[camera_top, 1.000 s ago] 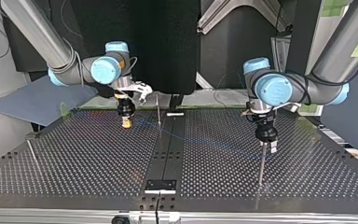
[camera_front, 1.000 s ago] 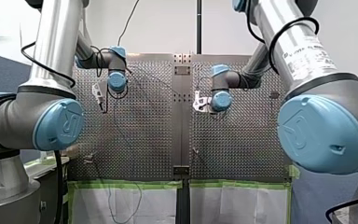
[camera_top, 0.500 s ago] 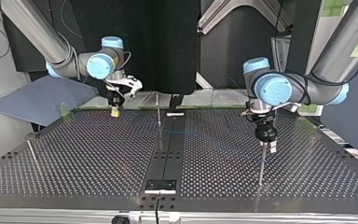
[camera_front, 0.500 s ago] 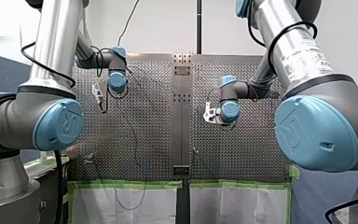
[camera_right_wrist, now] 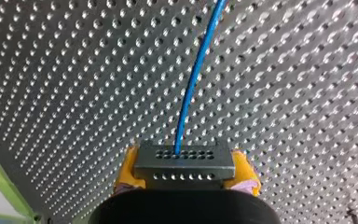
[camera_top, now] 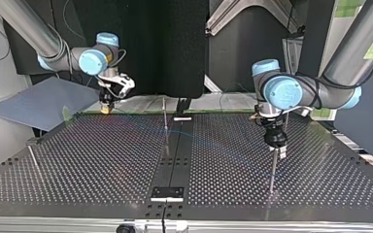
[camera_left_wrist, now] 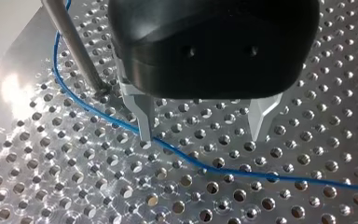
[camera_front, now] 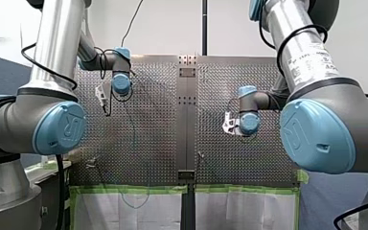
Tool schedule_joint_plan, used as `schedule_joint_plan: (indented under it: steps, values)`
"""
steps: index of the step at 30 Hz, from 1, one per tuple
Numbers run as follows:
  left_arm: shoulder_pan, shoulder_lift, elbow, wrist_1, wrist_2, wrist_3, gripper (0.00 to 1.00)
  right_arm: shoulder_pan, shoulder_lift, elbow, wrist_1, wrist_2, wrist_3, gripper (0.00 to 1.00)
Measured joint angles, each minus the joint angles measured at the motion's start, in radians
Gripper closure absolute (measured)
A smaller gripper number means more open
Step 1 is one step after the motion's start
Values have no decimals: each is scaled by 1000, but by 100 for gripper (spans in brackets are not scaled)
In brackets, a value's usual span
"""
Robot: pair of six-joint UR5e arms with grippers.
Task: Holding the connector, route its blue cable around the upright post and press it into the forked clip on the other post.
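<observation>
In the right wrist view my right gripper (camera_right_wrist: 185, 170) is shut with its yellow pads on a grey multi-hole connector (camera_right_wrist: 184, 161). The blue cable (camera_right_wrist: 196, 79) runs from it out over the perforated plate. In the top view this gripper (camera_top: 106, 108) hangs near the table's far left edge. My left gripper (camera_left_wrist: 203, 135) stands open just above the plate. The blue cable (camera_left_wrist: 186, 161) lies under its metal fingers (camera_left_wrist: 144, 126) and curves round a thin upright post (camera_left_wrist: 70, 42) beside them. In the top view my left gripper (camera_top: 278, 148) is right above that post (camera_top: 273, 170).
A second thin post (camera_top: 165, 114) stands near the table's middle at the back. A third post (camera_top: 33, 158) leans at the top view's left edge. A dark centre strip (camera_top: 172, 165) splits the perforated table. Green tape and white sheets (camera_front: 124, 206) hang along the front view's bottom edge.
My right arm has carried the connector towards the top view's far left, right and down in the front view, dragging the cable along. My left arm has stayed still and open.
</observation>
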Motion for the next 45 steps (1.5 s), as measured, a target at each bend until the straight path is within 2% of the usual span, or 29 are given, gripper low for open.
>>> schedule_joint_plan:
  steps: [3, 9, 12, 17, 22, 25, 35, 45]
  values:
    - [-1, 0, 0, 0, -1, 3, 0, -2, 0, 21, -21, 1, 1, 100]
    - [-2, 0, 0, 0, -2, 5, 0, 8, 2, 69, -69, 6, 0, 100]
    - [-3, 0, 0, 0, -1, 5, 0, 9, 12, 92, -92, 20, 0, 100]
    - [-5, 0, 0, 0, -1, 6, 0, 11, 49, 136, -136, 59, 2, 100]
    - [-8, 0, 0, -1, -2, 6, 0, 11, 97, 185, -185, 96, 23, 100]
    - [-9, 0, 0, -1, -2, 6, 0, 9, 126, 214, -214, 104, 32, 100]
    - [-15, 0, 0, -3, -7, 6, 0, 7, 214, 308, -310, 105, 34, 100]
    - [-22, 0, -1, -4, -8, 6, 0, 5, 233, 323, -393, 94, 16, 100]
